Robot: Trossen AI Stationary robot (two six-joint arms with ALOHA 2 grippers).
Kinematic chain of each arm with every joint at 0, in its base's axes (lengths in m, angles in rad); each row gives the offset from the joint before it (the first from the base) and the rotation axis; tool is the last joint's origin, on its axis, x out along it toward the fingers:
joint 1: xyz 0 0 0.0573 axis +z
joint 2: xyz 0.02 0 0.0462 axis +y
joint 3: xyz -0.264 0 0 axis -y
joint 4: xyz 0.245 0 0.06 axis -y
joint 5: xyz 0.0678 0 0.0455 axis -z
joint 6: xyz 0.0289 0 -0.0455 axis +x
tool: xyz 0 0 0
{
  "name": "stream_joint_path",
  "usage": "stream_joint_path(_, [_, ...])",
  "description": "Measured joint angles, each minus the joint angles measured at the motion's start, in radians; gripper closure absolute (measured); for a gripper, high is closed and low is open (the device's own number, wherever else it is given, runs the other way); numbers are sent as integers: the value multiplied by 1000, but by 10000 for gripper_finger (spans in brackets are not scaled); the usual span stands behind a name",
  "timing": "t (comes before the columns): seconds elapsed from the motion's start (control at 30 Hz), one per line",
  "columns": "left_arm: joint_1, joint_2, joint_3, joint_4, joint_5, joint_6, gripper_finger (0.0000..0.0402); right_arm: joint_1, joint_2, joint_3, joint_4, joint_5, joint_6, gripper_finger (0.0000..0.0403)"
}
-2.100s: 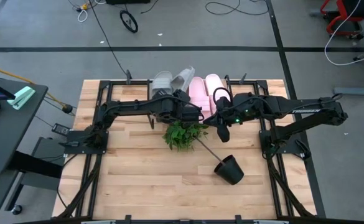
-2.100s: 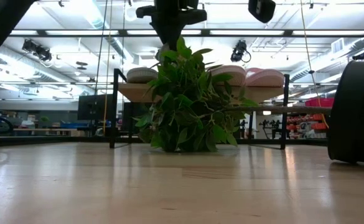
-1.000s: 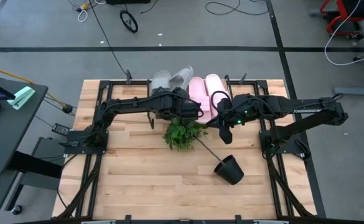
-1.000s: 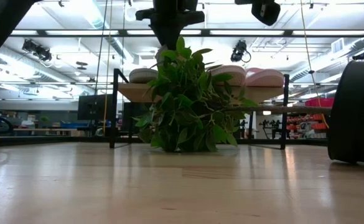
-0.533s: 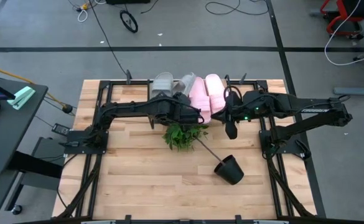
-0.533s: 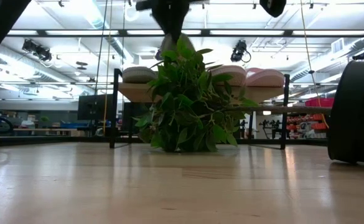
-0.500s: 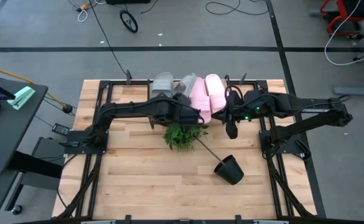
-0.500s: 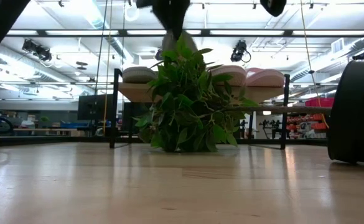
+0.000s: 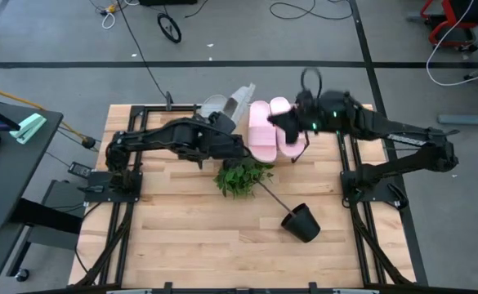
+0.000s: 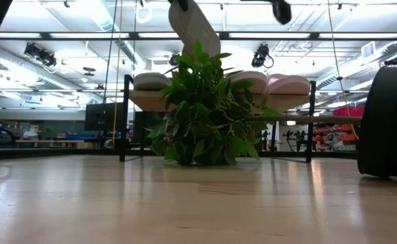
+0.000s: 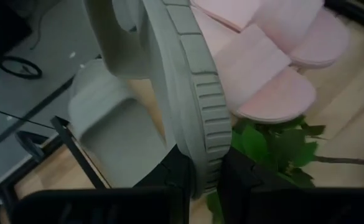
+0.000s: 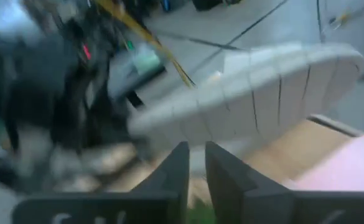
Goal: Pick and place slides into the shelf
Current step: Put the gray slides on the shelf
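Matt foam-like rubber on grey slide [image 11: 188, 93], ribbed sole edge, sole grooved. Same soft matt finish on pink slides [image 9: 270, 128], smooth straps. Light wood plank on shelf [image 10: 150, 98], thin black metal rod frame. Worktop [image 9: 189, 229] pale wood strips, slight sheen at low angle. Plant [image 10: 201, 108] w/ glossy green leaves. Pot [image 9: 301, 222] black plastic, matt. Left end effector [image 11: 200, 186] dark matt plastic.

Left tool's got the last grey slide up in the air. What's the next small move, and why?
Probably hold the grey slide up for the right tool to take its raised end, then let go. The left tool grips its sole edge-on, tilted, and both pink slides already lie on the shelf.
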Motion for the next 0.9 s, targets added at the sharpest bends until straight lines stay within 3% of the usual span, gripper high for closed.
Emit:
stream_joint_path(0.27, [-17, 5, -1, -1, -143, 71, 349, -254, 98, 9, 141, -343, 394, 258])
stream_joint_path(0.43, [-18, 5, -1, 0, -152, 142, 349, -365, 161, 8, 311, -488, 608, 185])
stream_joint_path(0.63, [-18, 5, -1, -1, -201, 197, 349, -433, 193, 9, 359, -521, 734, 129])
stream_joint_path(0.9, [-27, 6, -1, -1, -204, 252, 349, -463, 242, 9, 386, -477, 761, 123])
